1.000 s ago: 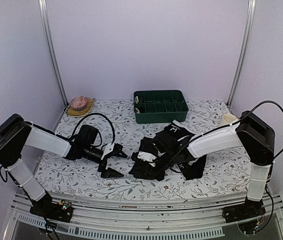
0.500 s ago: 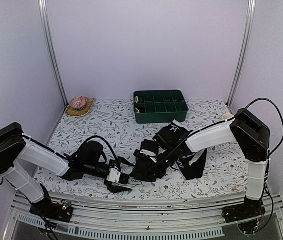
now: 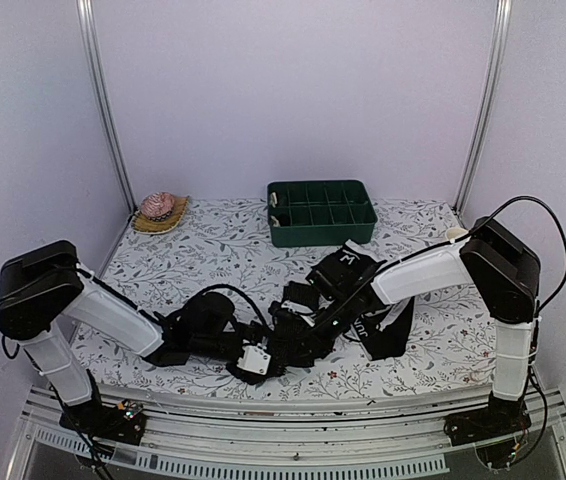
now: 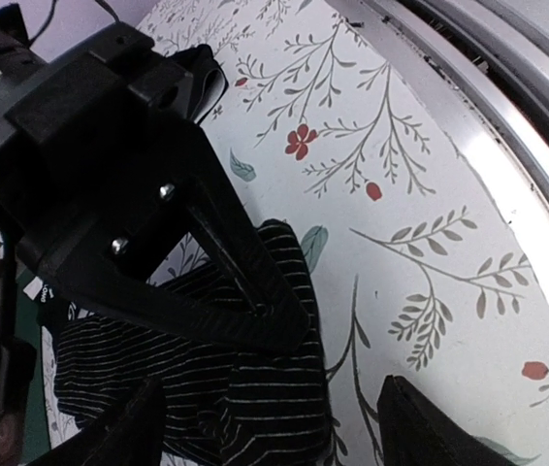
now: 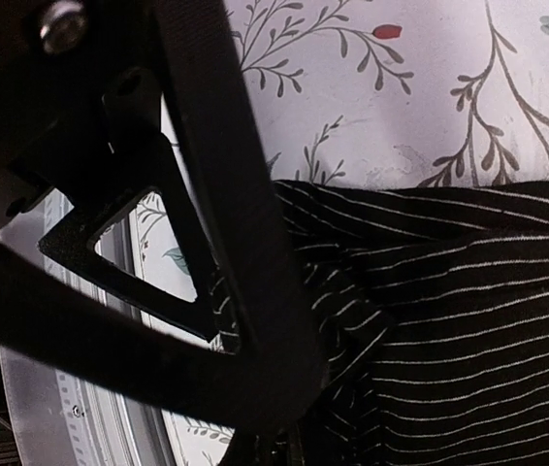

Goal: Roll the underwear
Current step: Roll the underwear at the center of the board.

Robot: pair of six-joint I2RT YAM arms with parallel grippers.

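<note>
Far left, back corner: a woven mat (image 3: 160, 216) with a small pinkish object on it, well apart from the work.

Table (image 3: 213, 250): floral-print cloth; all the action sits at its near edge, around the middle.

Left gripper (image 4: 270, 435): released, with its two fingertips spread wide at the bottom of the wrist view. They straddle the near corner of the fabric without pinching it. From above, it lies low at the near edge (image 3: 271, 364).

Striped underwear (image 4: 255, 408): black with thin white stripes, bunched and creased on the table near the front rail (image 3: 298, 342). No tidy roll shows in any view.

Right gripper (image 5: 289, 408): clenched on an edge fold of the striped underwear. The left wrist view shows its fingertip (image 4: 260, 309) pressed into the same cloth.

Green tray (image 3: 321, 235): at the back of the table, behind the garments and apart from them.

Black heap (image 3: 388, 335): more black cloth with white lettering, lying loose under and behind the right forearm. Where one pair ends and the other begins cannot be told from above.

Cup (image 3: 455, 238): pale, at the right edge, untouched.

Progress: early, by my reading. One pair is gripped at a single edge and nothing is rolled. The other hand has yet to grip, and both rolls are left to do.
</note>
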